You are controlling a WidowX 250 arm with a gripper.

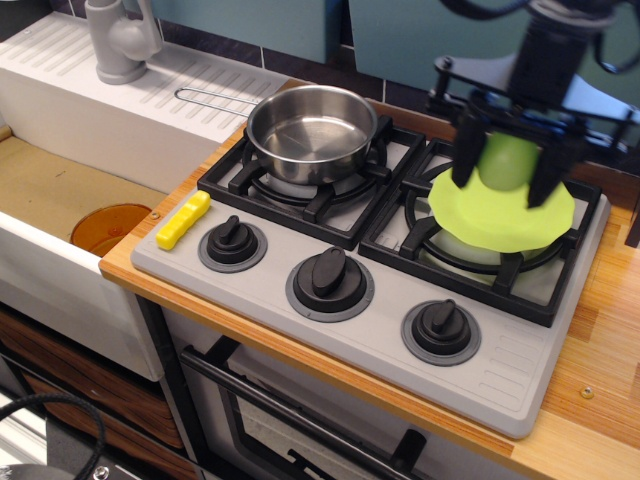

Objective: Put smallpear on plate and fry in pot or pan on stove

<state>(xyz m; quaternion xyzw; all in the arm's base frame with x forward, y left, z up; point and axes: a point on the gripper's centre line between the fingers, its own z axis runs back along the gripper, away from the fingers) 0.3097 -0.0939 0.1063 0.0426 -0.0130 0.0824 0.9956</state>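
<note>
My gripper (508,165) hangs over the right burner, shut on the light-green smallpear (507,160), which shows between its two black fingers. Directly below lies the lime-green plate (500,218) on the right burner grate; whether the smallpear touches it I cannot tell. The yellow ridged fry (183,220) lies on the grey stove (380,330) at its front left corner, left of the first knob. The shiny steel pot (311,132) stands empty on the left burner.
Three black knobs (330,280) line the stove front. A white sink drainboard (120,100) with a grey tap (120,40) lies to the left, and an orange disc (108,228) sits in the basin. Wooden counter (610,350) runs along the right.
</note>
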